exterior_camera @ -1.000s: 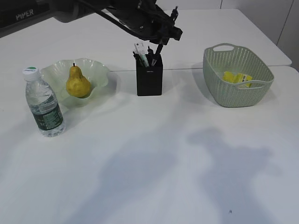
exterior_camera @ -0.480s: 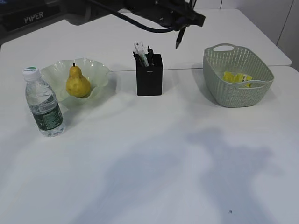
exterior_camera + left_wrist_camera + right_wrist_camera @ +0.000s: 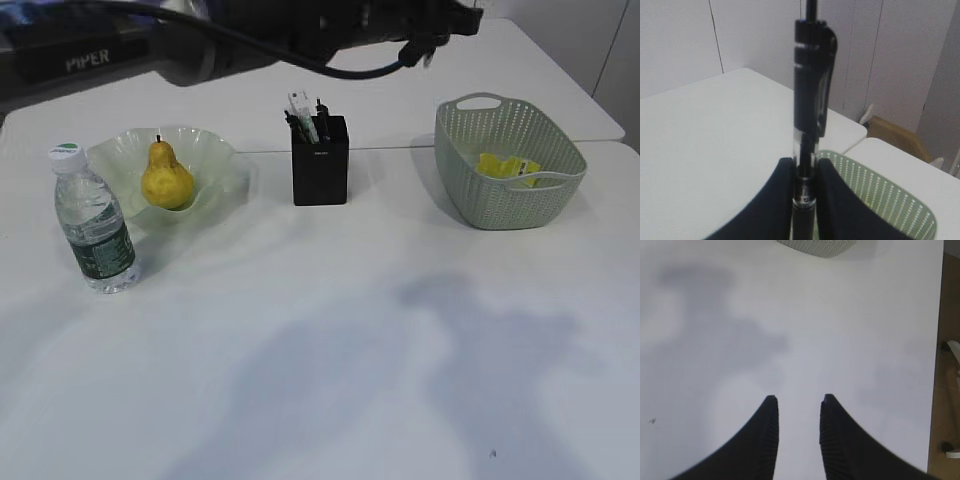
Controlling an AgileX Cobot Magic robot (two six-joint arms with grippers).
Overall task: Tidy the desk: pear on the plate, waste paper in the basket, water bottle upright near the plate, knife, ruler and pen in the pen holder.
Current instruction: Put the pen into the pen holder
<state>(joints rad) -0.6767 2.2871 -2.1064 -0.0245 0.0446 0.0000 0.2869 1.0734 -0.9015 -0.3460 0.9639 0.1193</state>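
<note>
The pen (image 3: 809,125) is clamped upright between the left pincer (image 3: 802,172) tips, high above the far side of the worktop (image 3: 330,330), between the pen holder (image 3: 320,172) and the basket (image 3: 508,172). To finish well, I judge it should be carried left over the black cup and lowered point-first beside what already stands there — released only once the tip is inside. The right pincer (image 3: 797,400) hangs partly open and empty over bare worktop. From the outside view the arm blurs, so the pen is barely discernible there; its tip is cut off in the wrist view.

"PIPER" on the left arm (image 3: 95,60)
</note>
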